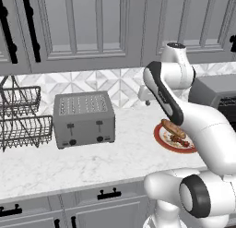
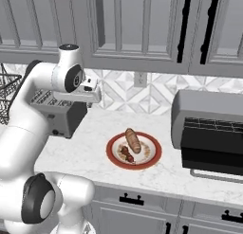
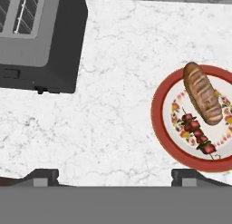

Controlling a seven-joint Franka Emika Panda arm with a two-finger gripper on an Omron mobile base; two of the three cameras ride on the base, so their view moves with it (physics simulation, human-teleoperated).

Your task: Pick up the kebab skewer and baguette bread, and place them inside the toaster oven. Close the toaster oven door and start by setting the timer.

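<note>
Gripper (image 3: 113, 175) jaws spread wide, empty, over bare counter (image 3: 118, 105). Baguette bread (image 3: 202, 92) and kebab skewer (image 3: 197, 136) lie on red-rimmed plate (image 3: 156, 110), right of frame.

I'm looking at a white marble counter (image 2: 95, 133) running across the middle of both base views. At centre frame in the right base view a red-rimmed plate (image 2: 114, 158) sits directly on it. At right of that frame the toaster oven (image 2: 209, 110) stands on the counter, its cavity open. At left, partly behind the arm, sits a grey four-slot toaster (image 1: 83, 118). A wire rack (image 1: 20, 116) stands at far left of the left base view.
</note>
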